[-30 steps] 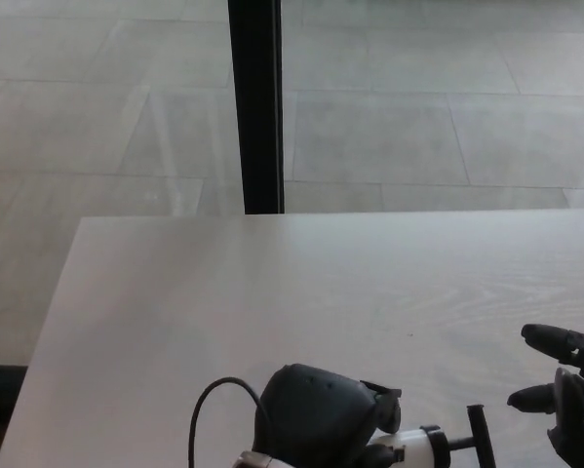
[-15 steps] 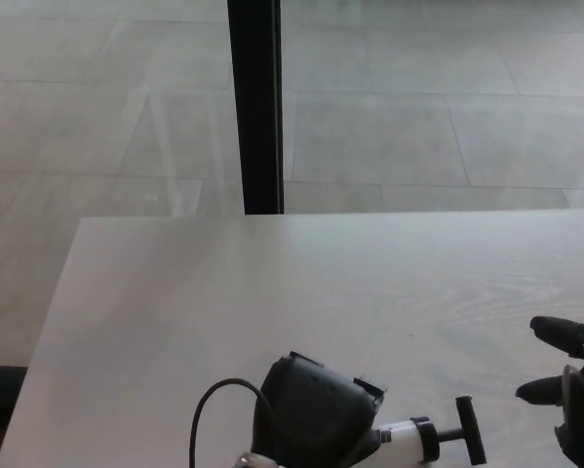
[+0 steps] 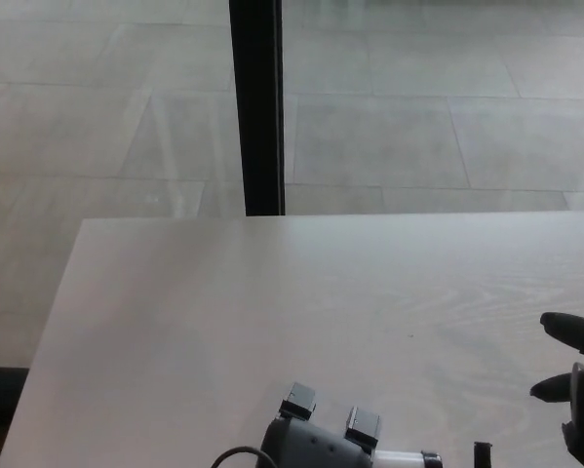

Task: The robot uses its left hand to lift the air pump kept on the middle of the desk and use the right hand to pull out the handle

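Observation:
Only a strip of the air pump shows at the bottom edge of the head view: a white barrel with a black collar, and the tip of its black T-handle sticking out to the right. My left hand is open at the barrel's left part and hides it; most of the hand is cut off by the frame. My right hand is at the right edge, fingers spread and holding nothing, about a hand's width right of the handle.
The pale wooden desk spans the view, its left edge running diagonally at the left. A black cable loops beside my left hand. Beyond the desk stand a black vertical post and a tiled floor.
My left hand and the pump have dropped toward the bottom edge, so less of both shows. My right hand has drifted slightly right and up, still apart from the handle.

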Robot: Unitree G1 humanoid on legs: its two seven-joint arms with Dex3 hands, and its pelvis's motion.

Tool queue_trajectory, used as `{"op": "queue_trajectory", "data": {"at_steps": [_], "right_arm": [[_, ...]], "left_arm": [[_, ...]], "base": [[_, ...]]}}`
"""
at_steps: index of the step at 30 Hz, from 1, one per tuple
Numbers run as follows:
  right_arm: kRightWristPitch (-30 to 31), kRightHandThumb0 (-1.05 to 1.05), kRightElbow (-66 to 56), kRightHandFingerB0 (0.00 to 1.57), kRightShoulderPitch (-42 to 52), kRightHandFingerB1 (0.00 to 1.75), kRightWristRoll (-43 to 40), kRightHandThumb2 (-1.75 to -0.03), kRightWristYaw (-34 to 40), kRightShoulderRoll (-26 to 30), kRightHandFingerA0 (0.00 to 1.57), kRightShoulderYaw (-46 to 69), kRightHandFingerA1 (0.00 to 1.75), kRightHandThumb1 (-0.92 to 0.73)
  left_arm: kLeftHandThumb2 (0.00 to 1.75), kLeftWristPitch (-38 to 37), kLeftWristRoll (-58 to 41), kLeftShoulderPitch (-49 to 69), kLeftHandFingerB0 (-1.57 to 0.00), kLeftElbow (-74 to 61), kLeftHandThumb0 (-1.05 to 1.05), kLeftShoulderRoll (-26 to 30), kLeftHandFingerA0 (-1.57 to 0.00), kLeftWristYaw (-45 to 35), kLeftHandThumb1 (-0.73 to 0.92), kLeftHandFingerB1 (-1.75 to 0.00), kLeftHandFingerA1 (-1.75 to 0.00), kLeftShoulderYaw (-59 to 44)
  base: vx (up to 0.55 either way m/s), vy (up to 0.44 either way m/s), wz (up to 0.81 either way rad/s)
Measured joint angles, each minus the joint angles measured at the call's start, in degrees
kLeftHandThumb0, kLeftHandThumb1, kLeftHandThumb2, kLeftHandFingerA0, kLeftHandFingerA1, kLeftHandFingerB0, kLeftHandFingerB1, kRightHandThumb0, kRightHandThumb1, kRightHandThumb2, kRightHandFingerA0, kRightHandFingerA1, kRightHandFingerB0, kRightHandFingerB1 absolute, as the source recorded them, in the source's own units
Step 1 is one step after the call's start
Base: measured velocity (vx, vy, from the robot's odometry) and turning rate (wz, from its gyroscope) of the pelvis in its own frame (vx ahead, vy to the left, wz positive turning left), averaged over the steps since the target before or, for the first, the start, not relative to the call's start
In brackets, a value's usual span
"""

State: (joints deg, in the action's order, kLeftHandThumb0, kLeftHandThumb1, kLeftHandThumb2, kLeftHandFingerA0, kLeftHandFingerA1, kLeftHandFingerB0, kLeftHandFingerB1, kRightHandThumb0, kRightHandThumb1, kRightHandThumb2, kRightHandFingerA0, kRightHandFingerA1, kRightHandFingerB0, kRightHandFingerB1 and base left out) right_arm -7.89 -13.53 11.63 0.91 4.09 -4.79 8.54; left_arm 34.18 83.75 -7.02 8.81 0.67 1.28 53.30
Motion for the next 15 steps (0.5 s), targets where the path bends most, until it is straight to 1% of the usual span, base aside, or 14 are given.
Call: {"op": "queue_trajectory", "data": {"at_steps": [1, 4, 5, 7, 8, 9, 10, 11, 12, 13, 14, 15], "right_arm": [[0.0, -0.69, -0.1, 0.77, 0.1, 0.52, 0.2, -0.70, 0.2, 0.0, 0.66, -0.2, 1.41, -0.76], [-0.3, -0.67, -0.1, 0.78, 0.2, 0.51, 0.9, -0.67, 0.9, 0.0, 0.62, -0.6, 1.41, -0.79], [-0.4, -0.62, -0.1, 0.71, 0.2, 0.66, 1.1, -1.10, 1.1, 0.0, 0.81, -0.7, 1.19, -0.70], [-0.6, -0.61, -0.1, 0.71, 0.2, 0.66, 1.5, -1.10, 1.6, 0.0, 0.80, -0.8, 1.18, -0.70], [-0.8, -0.66, -0.1, 0.77, 0.2, 0.52, 1.8, -0.69, 1.8, 0.0, 0.63, -0.8, 1.40, -0.78], [-1.0, -0.66, -0.1, 0.77, 0.3, 0.52, 2.0, -0.69, 2.1, -0.1, 0.64, -0.8, 1.40, -0.78], [-1.2, -0.66, 0.0, 0.77, 0.4, 0.52, 2.2, -0.69, 2.3, -0.1, 0.64, -0.8, 1.40, -0.78], [-1.4, -0.65, 0.1, 0.77, 0.5, 0.51, 2.3, -0.68, 2.6, -0.2, 0.63, -0.8, 1.40, -0.78], [-1.6, -0.65, 0.1, 0.77, 0.7, 0.51, 2.5, -0.68, 2.8, -0.3, 0.63, -0.9, 1.40, -0.78], [-1.7, -0.67, 0.1, 0.77, 1.0, 0.51, 2.7, -0.69, 3.0, -0.3, 0.63, -0.9, 1.39, -0.78], [-1.9, -0.66, 0.2, 0.76, 1.1, 0.51, 2.8, -0.68, 3.1, -0.4, 0.63, -0.9, 1.39, -0.78], [-2.1, -0.66, 0.4, 0.77, 1.1, 0.51, 3.0, -0.69, 3.3, -0.4, 0.64, -0.9, 1.40, -0.78]], "left_arm": [[0.62, 0.3, 0.4, 0.1, -0.25, 0.2, -0.79, -0.3, -0.19, -0.1, 0.74, -0.47, -0.65, 0.0], [0.62, 1.1, 1.4, 0.6, -0.25, 0.5, -0.79, -1.0, -0.20, -0.2, 0.74, -0.48, -0.66, 0.0], [0.63, 1.3, 1.6, 0.8, -0.26, 0.5, -0.78, -1.0, -0.23, -0.2, 0.74, -0.48, -0.67, 0.0], [0.63, 1.4, 1.8, 1.1, -0.27, 0.5, -0.79, -1.0, -0.25, -0.2, 0.76, -0.48, -0.68, 0.0], [0.63, 1.4, 1.8, 1.3, -0.27, 0.4, -0.77, -1.0, -0.29, -0.1, 0.76, -0.45, -0.66, 0.0], [0.63, 1.4, 1.9, 1.5, -0.27, 0.4, -0.75, -1.0, -0.32, -0.1, 0.75, -0.44, -0.66, 0.0], [0.63, 1.4, 1.9, 1.6, -0.27, 0.3, -0.75, -1.0, -0.32, -0.1, 0.75, -0.44, -0.66, 0.0], [0.62, 1.4, 1.9, 1.6, -0.26, 0.3, -0.70, -1.0, -0.41, -0.1, 0.73, -0.44, -0.67, 0.0], [0.62, 1.4, 1.9, 1.8, -0.26, 0.2, -0.70, -1.0, -0.41, -0.2, 0.73, -0.44, -0.67, 0.0], [0.61, 1.3, 1.8, 1.9, -0.25, 0.0, -0.63, -0.9, -0.63, -0.3, 0.68, -0.46, -0.84, 0.0], [0.61, 1.3, 1.7, 1.9, -0.29, -0.2, -0.49, -0.9, -0.85, -0.4, 0.71, -0.49, -1.26, -0.1], [0.70, 1.1, 1.6, 1.9, -0.67, -0.3, -0.19, -0.8, -0.98, -0.4, 0.61, -0.69, -1.64, -0.3]], "base": [[0.00, 0.000, 0.00], [0.00, 0.000, 0.00], [0.00, 0.000, 0.00], [0.00, 0.000, 0.00], [0.00, 0.000, 0.00], [0.00, 0.000, 0.00], [0.00, 0.000, 0.00], [0.00, 0.000, 0.00], [0.00, 0.000, 0.00], [0.00, 0.000, 0.00], [0.00, 0.000, 0.00], [0.00, 0.000, 0.00]]}}
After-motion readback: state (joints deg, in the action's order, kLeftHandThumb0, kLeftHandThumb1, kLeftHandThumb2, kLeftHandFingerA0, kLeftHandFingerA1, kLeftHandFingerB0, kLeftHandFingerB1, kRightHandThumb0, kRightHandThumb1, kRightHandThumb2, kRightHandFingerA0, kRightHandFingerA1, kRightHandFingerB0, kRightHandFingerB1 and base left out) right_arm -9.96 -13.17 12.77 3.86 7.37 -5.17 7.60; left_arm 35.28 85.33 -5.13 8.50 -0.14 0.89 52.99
